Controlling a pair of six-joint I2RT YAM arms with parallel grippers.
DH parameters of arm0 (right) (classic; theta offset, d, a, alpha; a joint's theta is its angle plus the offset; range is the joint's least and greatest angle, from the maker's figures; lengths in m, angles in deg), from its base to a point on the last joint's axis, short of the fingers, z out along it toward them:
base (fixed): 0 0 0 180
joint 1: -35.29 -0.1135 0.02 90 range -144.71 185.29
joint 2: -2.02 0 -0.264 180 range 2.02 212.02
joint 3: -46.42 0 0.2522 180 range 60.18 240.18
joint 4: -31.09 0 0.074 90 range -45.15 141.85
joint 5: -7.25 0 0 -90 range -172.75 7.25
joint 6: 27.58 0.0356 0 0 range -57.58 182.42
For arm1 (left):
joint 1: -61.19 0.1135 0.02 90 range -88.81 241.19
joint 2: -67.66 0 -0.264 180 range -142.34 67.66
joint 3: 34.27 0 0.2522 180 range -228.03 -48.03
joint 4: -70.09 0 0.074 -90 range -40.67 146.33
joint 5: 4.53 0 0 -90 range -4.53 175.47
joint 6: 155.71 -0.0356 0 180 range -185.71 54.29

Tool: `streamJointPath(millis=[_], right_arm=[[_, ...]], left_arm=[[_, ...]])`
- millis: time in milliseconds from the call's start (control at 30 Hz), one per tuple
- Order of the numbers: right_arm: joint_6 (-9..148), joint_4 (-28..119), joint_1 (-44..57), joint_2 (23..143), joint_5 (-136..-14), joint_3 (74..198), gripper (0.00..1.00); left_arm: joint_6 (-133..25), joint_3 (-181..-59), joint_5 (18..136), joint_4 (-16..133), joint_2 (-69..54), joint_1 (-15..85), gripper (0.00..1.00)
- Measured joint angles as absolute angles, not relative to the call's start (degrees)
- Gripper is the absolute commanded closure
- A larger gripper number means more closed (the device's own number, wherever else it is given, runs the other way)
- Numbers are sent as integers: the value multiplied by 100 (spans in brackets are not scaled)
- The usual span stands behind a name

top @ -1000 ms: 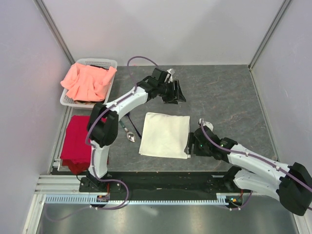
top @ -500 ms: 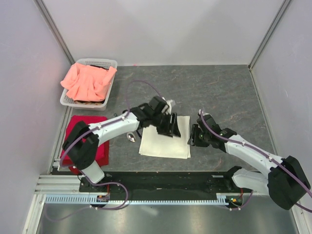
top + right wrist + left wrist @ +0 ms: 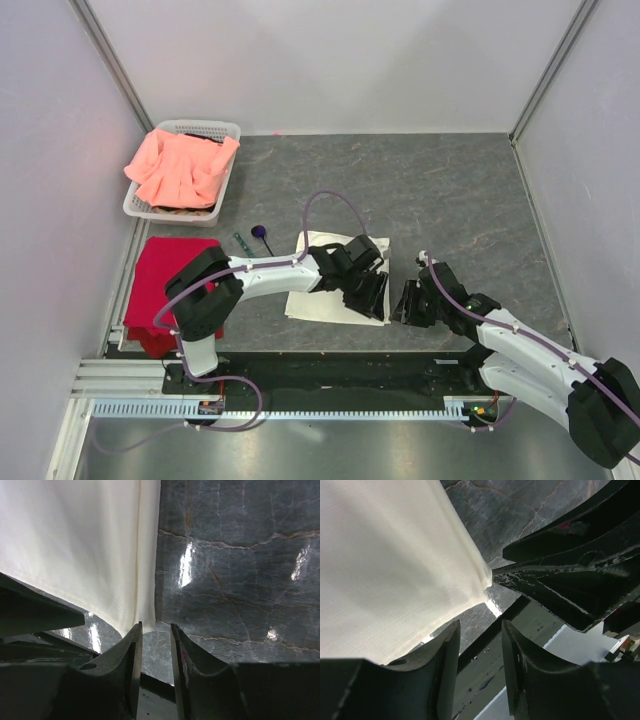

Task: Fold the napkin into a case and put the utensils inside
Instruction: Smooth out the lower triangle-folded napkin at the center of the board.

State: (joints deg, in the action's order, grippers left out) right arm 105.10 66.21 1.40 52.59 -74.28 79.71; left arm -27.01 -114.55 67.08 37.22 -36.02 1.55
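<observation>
Folded cream napkin (image 3: 312, 302) flat mid-table, long axis approx. 12–6. Both grippers at its 5 o'clock corner: left gripper (image 3: 367, 292) over it, fingers apart, empty; right gripper (image 3: 408, 303) beside, fingers narrowly parted, empty, w/ corner at 11 o'clock off its tips.

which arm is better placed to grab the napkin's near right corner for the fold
Probably the right. In its wrist view the napkin corner sits just at the tips of the right hand, fingers slightly apart. The left hand reaches across the napkin, the corner farther ahead of it.
</observation>
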Motion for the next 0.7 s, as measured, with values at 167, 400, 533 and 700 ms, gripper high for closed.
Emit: streamJointPath(millis=[167, 400, 533, 700], right_arm=[[10556, 6483, 140, 5252, -7356, 7774, 65], [10573, 6302, 140, 5248, -7326, 7710, 61], [10577, 6304, 140, 5064, -7323, 7710, 60], [10586, 6348, 144, 5018, -7345, 7710, 59]], left_arm=[[-2699, -11599, 6767, 3715, -3775, 50, 50], [-2699, -11861, 6994, 3696, -4026, -76, 53], [-2697, -11947, 7094, 3663, -4159, -94, 62], [-2697, -11982, 7199, 3589, -4312, -94, 64]])
